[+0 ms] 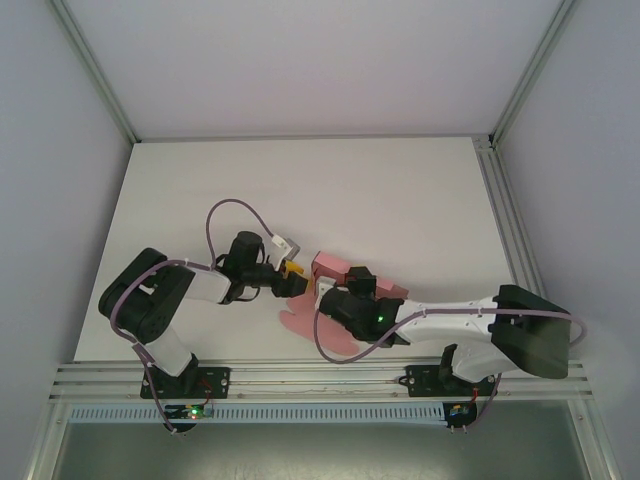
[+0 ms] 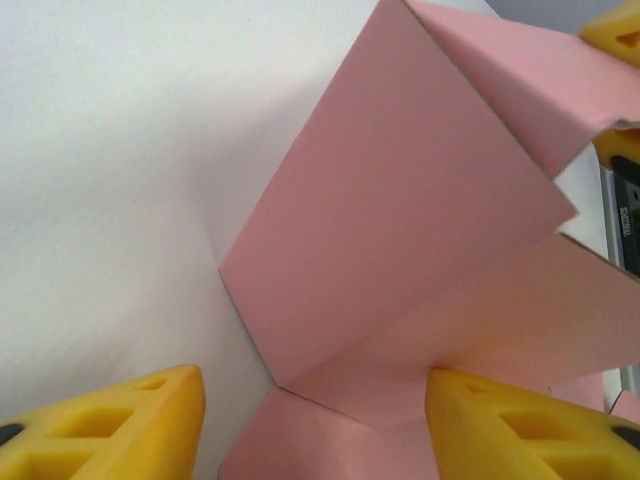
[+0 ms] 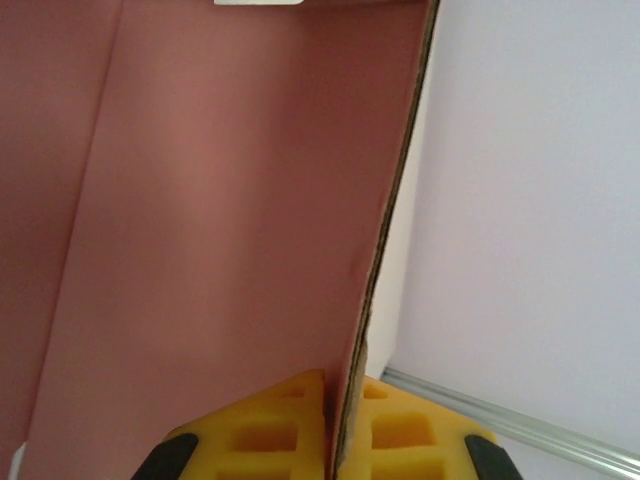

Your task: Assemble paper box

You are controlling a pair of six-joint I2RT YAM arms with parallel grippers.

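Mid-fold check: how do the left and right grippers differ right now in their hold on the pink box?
The left gripper stands open, jaws apart either side of a folded corner of the paper box; the right gripper is shut, pinching a card panel's edge. Left grips nothing; right holds the box. Both are yellow-tipped.

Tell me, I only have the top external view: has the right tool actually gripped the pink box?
Observer: Yes; the right wrist view shows the right tool shut on a thin edge of the paper box.
Operator: And the other arm?
Observer: In the left wrist view the left tool is open, its yellow fingers apart, with a folded corner of the box between them.
Operator: Squeezing it?
Observer: Not visibly; white table shows between one finger and the card.
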